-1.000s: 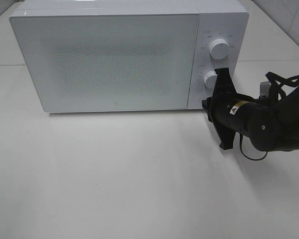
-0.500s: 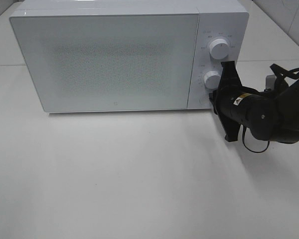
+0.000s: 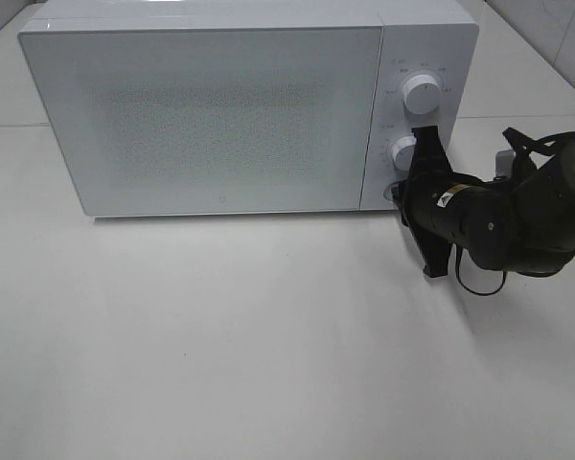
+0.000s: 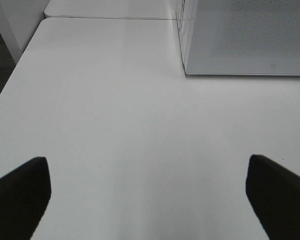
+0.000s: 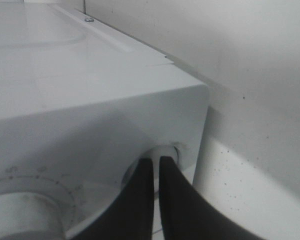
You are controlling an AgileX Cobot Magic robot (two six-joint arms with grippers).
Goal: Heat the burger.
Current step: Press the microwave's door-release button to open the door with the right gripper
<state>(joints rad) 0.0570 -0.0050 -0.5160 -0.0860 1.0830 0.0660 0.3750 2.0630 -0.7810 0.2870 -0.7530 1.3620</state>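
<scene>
Right claw, clenched on nothing, tips at the round button of the microwave; left claw released. You see no burger: judge it soft, light; grip low, gently.

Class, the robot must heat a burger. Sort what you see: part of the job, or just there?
Job: microwave, upper knob, lower knob, round button, right end effector shut at that button.
Just there: table, left end effector, open. No burger in view.
</scene>
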